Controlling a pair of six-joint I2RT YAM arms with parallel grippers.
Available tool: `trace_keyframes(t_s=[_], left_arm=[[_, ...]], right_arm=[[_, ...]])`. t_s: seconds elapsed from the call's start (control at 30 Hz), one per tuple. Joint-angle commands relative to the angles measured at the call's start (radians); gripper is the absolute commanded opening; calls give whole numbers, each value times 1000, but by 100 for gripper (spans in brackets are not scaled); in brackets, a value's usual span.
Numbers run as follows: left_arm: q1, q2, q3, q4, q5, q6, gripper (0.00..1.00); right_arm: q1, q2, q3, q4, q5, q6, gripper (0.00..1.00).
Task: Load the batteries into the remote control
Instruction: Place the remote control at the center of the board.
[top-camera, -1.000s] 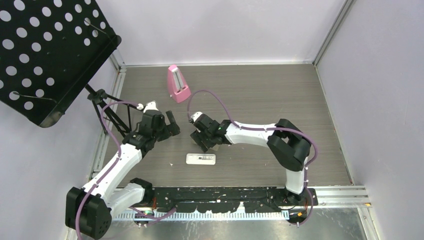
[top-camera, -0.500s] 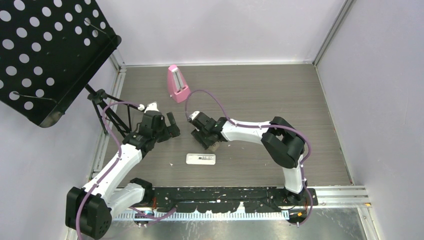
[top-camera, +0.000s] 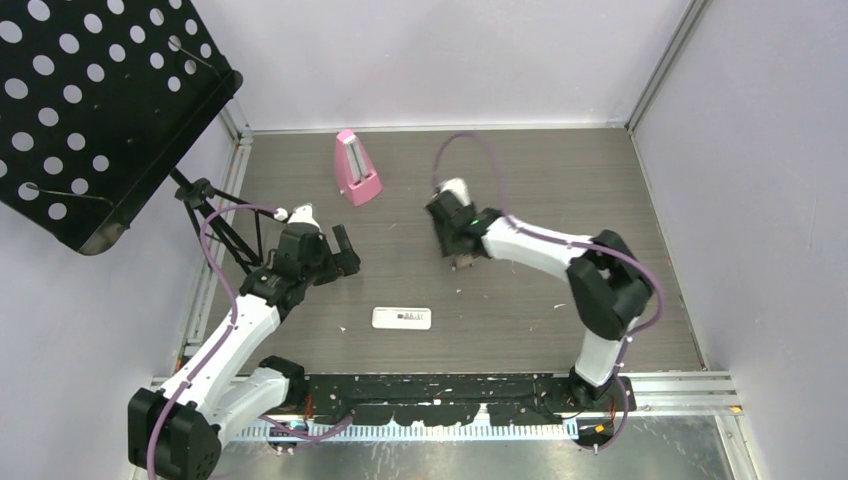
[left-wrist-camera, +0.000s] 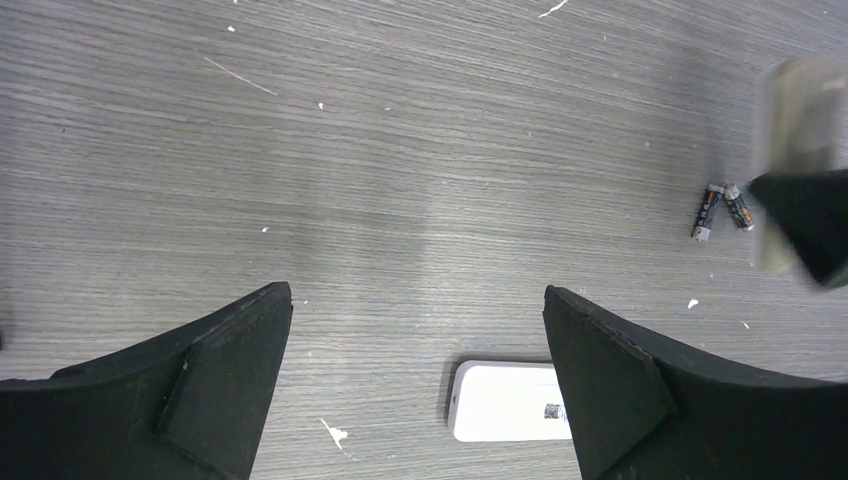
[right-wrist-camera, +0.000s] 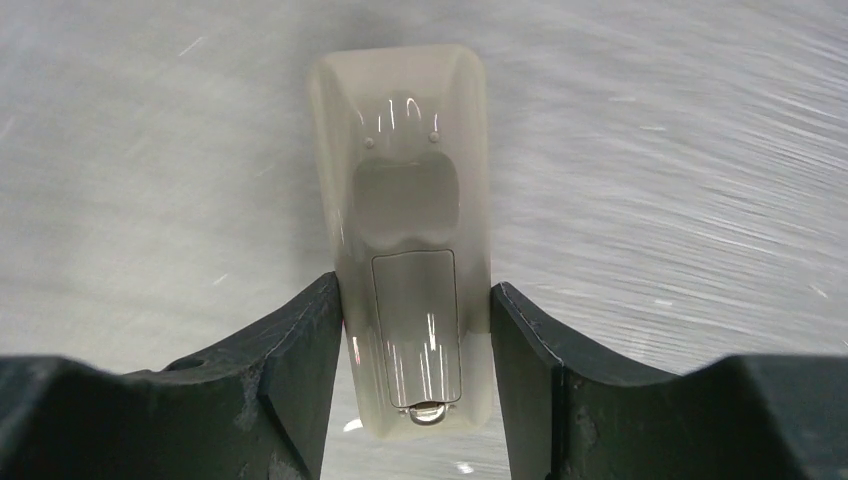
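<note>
- Right fingers (right-wrist-camera: 290, 370): clamped on the long sides of a beige remote (right-wrist-camera: 405, 190), near its cover end. Its back faces the wrist camera and the battery cover is on. That view is blurred.
- Left fingers (left-wrist-camera: 230, 380): wide apart, holding nothing, hanging over bare counter (left-wrist-camera: 350, 150).
- Batteries (left-wrist-camera: 708, 212): two dark ones lie loose on the counter, almost touching at one end, just beside the right fingers and well apart from the left ones. No blue one in view.
- White remote (top-camera: 401, 317): flat on the counter near the front edge, between the two arms. I can't tell whether its compartment is open.
- Handling, my read: the batteries are light, rigid and smooth, so they'll roll if nudged. Pinch one across mid-barrel, fingers square to its long axis.
- Remotes: light hard plastic, slick. Side grip looks fine, but the cover needs to come off before loading.
</note>
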Motion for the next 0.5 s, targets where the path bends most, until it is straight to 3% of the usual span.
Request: trace_keyframes(t_s=[0.0,0.2,0.47], left_arm=[[5,-30,6,-19,16,18,100],[5,-36,3,-21,50,8,100],[5,-34,19,-41,54,26,100]], right_arm=[[-190,-147,-71,16,125,180,37],[-411,-128,-162,30,119,212,36],[-523,-47,-171,69,35,187,39]])
